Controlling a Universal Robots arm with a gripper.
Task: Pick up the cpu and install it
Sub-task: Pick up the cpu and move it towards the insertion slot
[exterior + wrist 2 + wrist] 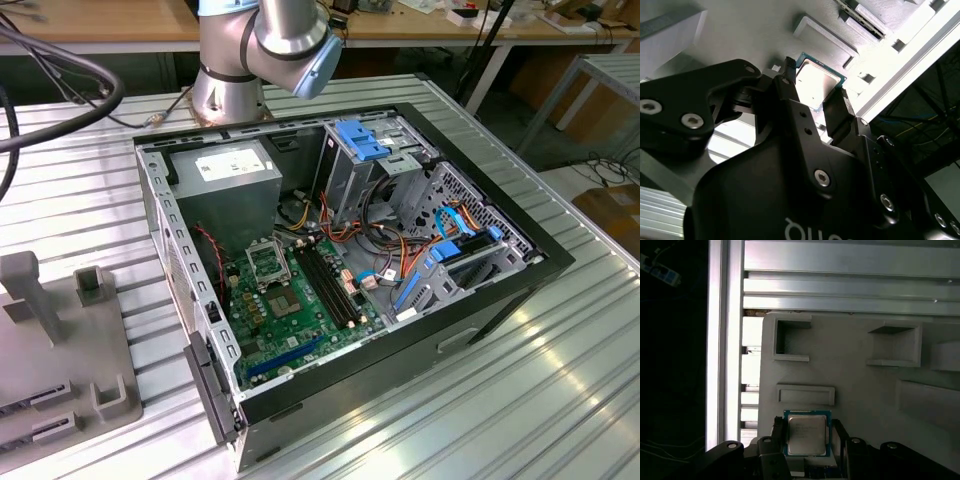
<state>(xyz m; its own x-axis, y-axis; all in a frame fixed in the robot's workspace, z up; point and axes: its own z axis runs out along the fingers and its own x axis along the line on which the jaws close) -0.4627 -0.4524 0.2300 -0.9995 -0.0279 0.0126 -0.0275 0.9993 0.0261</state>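
On metal table (520, 400), grey tray (60, 350), cpu (806, 436)

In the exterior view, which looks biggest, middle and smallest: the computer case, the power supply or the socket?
Biggest: computer case, by far; the other two sit inside it.
Middle: power supply, the silver box.
Smallest: socket, the small dark square with a metal frame.
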